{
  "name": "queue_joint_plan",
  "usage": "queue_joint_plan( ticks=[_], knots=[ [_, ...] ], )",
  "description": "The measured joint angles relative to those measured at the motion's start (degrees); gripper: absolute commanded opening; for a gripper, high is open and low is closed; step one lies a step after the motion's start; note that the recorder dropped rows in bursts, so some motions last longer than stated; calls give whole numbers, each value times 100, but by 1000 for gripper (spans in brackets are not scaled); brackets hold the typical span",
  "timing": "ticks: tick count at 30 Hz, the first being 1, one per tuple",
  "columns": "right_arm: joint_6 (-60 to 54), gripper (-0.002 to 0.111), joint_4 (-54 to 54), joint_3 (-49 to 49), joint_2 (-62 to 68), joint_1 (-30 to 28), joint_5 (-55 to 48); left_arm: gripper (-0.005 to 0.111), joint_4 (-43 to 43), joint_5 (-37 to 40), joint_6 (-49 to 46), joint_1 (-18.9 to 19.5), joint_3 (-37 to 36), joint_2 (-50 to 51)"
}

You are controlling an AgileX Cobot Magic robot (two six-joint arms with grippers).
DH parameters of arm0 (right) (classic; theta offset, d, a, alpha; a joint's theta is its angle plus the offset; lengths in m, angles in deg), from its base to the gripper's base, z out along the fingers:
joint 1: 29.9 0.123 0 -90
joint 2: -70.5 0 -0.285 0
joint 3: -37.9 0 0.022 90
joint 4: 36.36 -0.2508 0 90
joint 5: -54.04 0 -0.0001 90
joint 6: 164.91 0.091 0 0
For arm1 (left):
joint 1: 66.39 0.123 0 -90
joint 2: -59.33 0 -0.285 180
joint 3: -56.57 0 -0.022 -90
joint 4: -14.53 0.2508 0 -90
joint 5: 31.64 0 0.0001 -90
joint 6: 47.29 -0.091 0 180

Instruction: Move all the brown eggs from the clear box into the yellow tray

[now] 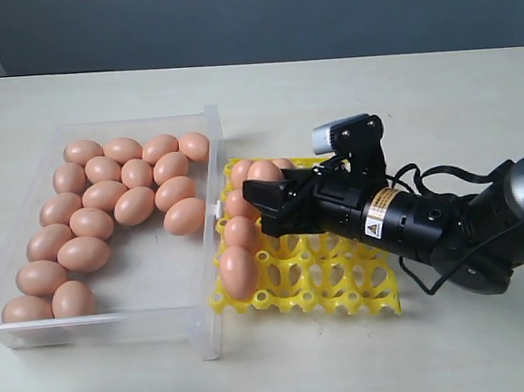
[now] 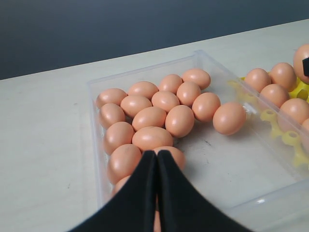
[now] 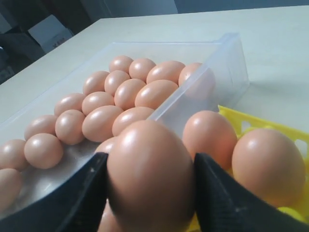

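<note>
Right fingers [image 3: 82, 198] clamped on one brown egg [image 3: 150, 176], over the yellow tray [image 1: 341, 276] near its 10 o'clock corner. Left fingers [image 2: 140, 193] pressed together, empty, off to the side of the clear box [image 1: 213, 132]. Box sits just beside tray at tray's 9 o'clock, on the counter [image 1: 399, 85]. Roughly twenty brown eggs [image 1: 108, 194] packed in box from 12 round to 7 o'clock; the 4 o'clock part is bare. Several tray eggs [image 1: 239, 270] seated along tray's 9 o'clock edge.
</note>
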Motion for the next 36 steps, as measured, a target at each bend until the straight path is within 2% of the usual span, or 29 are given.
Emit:
queue_joint_plan(
  ticks=[7,18,24,36],
  knots=[
    [89,50,21,-7,0,0,-512,0,0,0,0,0,0,0],
    [150,50,42,-7,0,0,-590,0,0,0,0,0,0,0],
    [150,59,42,-7,0,0,-590,0,0,0,0,0,0,0],
    [188,59,42,-7,0,0,-530,0,0,0,0,0,0,0]
  ],
)
